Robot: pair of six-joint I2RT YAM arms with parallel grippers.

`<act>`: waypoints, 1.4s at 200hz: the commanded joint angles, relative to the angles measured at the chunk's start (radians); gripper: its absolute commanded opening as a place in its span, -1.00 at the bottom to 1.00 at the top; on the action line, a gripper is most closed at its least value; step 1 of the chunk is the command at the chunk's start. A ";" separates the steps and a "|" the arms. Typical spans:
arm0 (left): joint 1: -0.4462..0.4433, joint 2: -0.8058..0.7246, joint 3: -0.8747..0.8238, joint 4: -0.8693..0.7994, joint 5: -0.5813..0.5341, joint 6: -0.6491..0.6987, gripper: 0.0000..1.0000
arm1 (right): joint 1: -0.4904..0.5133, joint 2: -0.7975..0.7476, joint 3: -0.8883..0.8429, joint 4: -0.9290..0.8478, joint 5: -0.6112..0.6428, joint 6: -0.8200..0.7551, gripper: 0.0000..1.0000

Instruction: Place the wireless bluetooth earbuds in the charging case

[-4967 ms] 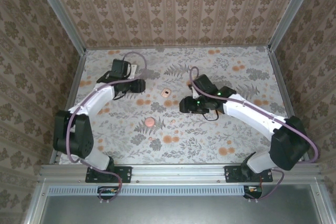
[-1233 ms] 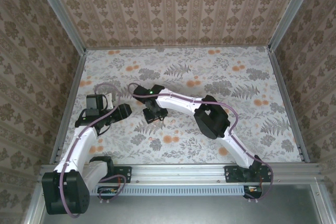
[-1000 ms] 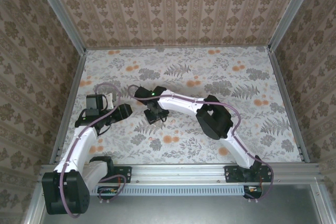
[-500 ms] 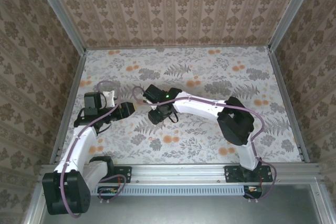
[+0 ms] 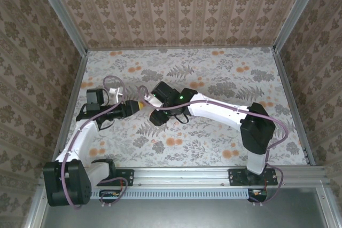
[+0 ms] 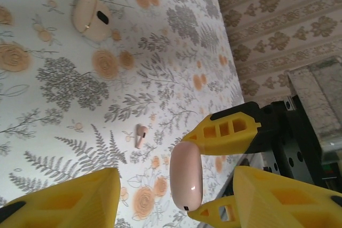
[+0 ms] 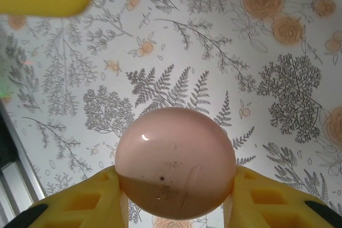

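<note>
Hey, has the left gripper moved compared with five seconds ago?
Yes. In the top view the left gripper has drawn well back from the back wall, toward the front.

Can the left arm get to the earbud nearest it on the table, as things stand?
Probably yes. The left gripper is open and empty, and the earbud lies on bare table ahead. The right gripper, holding the case, hangs close beside that path.

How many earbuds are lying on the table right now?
1. One earbud lies near the pink round case held in the right pincer. More may be hidden.
</note>
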 commanded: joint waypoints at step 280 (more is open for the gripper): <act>-0.188 -0.025 0.019 0.420 -0.227 -0.277 -0.88 | -0.253 -0.465 -0.339 0.350 -0.103 0.464 0.25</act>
